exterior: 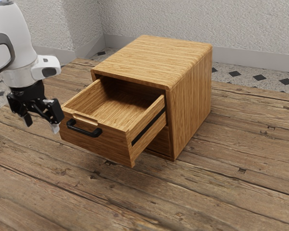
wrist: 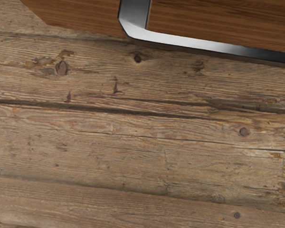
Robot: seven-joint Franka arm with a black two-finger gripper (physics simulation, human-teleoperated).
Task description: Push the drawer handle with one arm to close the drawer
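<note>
Lining up for the push — drawer standing well open

You are working on the approach: the gripper [exterior: 41, 125] is hanging just off the drawer [exterior: 96, 148], near its handle [exterior: 84, 131], toward the exterior view's left. Its two fingers [exterior: 55, 128] are standing apart, holding nothing, and they seem to be keeping off the handle. The drawer is jutting out of the cabinet [exterior: 144, 55] over the table [exterior: 221, 192], and the handle is sitting on its outer face. You are probably facing the whole closing push.

For the next move, you are likely needing to bring the gripper squarely in front of the handle, then drive it straight toward the cabinet. Pushing from one end could be making the drawer bind, or be letting the fingers slip off the bar.

Inside, the drawer is showing you its wooden floor — the far end is running into shadow, so you are not seeing what may be lying there.
</note>
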